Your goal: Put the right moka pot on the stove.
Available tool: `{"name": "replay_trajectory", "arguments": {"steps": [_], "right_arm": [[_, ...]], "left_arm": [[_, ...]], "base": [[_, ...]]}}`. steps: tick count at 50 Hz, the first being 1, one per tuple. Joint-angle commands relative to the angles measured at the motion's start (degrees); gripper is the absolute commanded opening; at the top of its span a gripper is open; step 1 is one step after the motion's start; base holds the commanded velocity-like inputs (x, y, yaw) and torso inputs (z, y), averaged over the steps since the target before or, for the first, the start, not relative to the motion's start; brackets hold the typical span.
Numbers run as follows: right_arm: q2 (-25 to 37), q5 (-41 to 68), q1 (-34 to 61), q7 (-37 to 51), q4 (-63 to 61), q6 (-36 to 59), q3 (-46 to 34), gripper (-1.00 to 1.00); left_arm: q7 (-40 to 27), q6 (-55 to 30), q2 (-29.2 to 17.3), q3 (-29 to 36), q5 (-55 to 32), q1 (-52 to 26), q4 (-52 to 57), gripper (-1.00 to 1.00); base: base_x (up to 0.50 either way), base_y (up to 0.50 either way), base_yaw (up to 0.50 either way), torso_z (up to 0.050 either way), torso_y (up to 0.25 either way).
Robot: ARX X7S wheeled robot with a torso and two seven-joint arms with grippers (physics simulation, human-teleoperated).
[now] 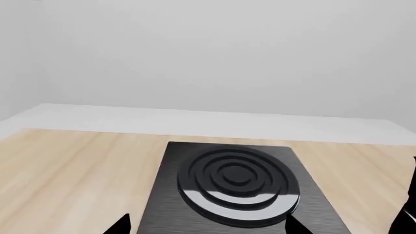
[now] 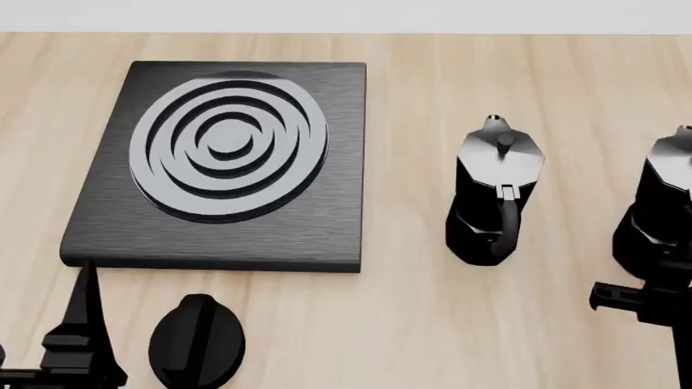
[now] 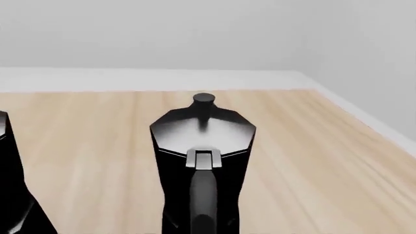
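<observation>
The right moka pot (image 2: 662, 194), black and faceted with a silver-grey lid, stands upright on the wooden table at the head view's right edge. It stands in the middle of the right wrist view (image 3: 202, 141), its handle towards the camera. My right gripper (image 2: 647, 298) sits right at the pot's handle side; its fingers do not stand out against the black pot. The stove (image 2: 222, 158) lies flat at the left and also shows in the left wrist view (image 1: 234, 180). My left gripper (image 1: 208, 226) is open and empty by the stove's near edge; one of its fingers (image 2: 84, 300) shows in the head view.
A look-alike moka pot (image 2: 495, 194) stands between the stove and the right pot, its side showing in the right wrist view (image 3: 11, 195). An oval black dial knob (image 2: 197, 340) lies in front of the stove. A white wall bounds the table's far edge.
</observation>
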Motion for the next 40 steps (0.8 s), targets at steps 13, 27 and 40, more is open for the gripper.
{"name": "replay_trajectory", "arguments": {"steps": [13, 27, 40], "right_arm": [[4.61, 4.68, -13.83, 5.31, -22.91, 5.39, 6.86, -1.00], [8.43, 10.27, -25.50, 10.65, -41.88, 10.58, 14.28, -1.00], [6.95, 10.39, -37.74, 12.23, -52.70, 7.61, 20.33, -1.00]], "left_arm": [[-0.96, -0.35, -0.39, 0.64, 0.59, -0.27, -0.04, 1.00], [-1.48, -0.41, -0.78, 1.27, 1.27, -0.10, 0.38, 1.00], [-1.34, 0.12, -0.90, 1.03, 0.68, 0.22, 0.15, 1.00]], "base": [[0.00, 0.00, 0.00, 0.000, 0.000], [0.00, 0.00, 0.00, 0.000, 0.001], [0.00, 0.00, 0.00, 0.000, 0.001]]}}
